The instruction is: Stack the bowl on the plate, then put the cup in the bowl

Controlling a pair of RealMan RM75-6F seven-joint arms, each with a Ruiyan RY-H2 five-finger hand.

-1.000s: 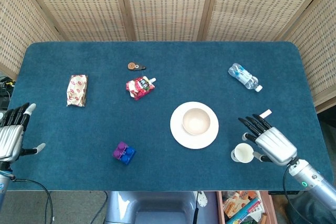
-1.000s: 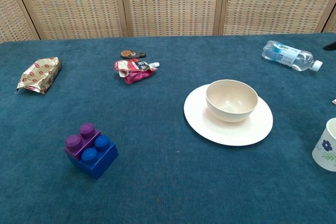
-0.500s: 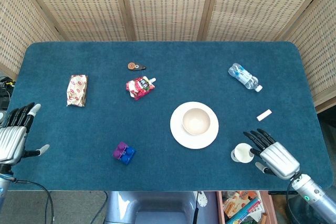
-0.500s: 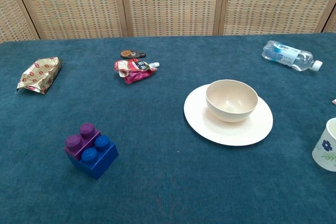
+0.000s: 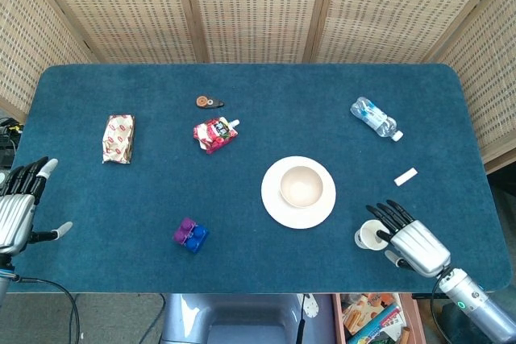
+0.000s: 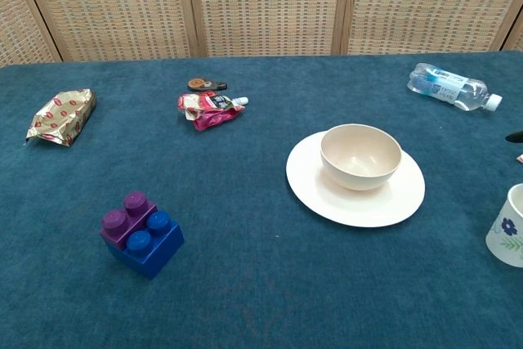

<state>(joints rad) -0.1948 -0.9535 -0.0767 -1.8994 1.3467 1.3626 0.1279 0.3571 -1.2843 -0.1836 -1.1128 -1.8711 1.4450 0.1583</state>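
Observation:
A cream bowl (image 5: 301,186) (image 6: 360,155) sits on the white plate (image 5: 275,201) (image 6: 327,191) right of the table's middle. A white cup (image 5: 371,235) with a blue flower (image 6: 507,226) stands upright on the cloth near the front right. My right hand (image 5: 411,239) lies just right of the cup, fingers spread and one reaching over its rim, holding nothing; a dark fingertip (image 6: 516,136) shows at the chest view's right edge. My left hand (image 5: 18,207) hovers at the table's front left edge, fingers apart and empty.
A blue and purple toy brick (image 5: 190,234) lies front left of the plate. A gold snack packet (image 5: 118,138), a red wrapper (image 5: 214,134), a small brown disc (image 5: 208,102), a water bottle (image 5: 375,118) and a white stick (image 5: 405,176) lie scattered. Wicker screens stand behind.
My right hand has drawn back toward the front edge and settled close beside the cup, uncovering the white stick. My left hand shifted only slightly.

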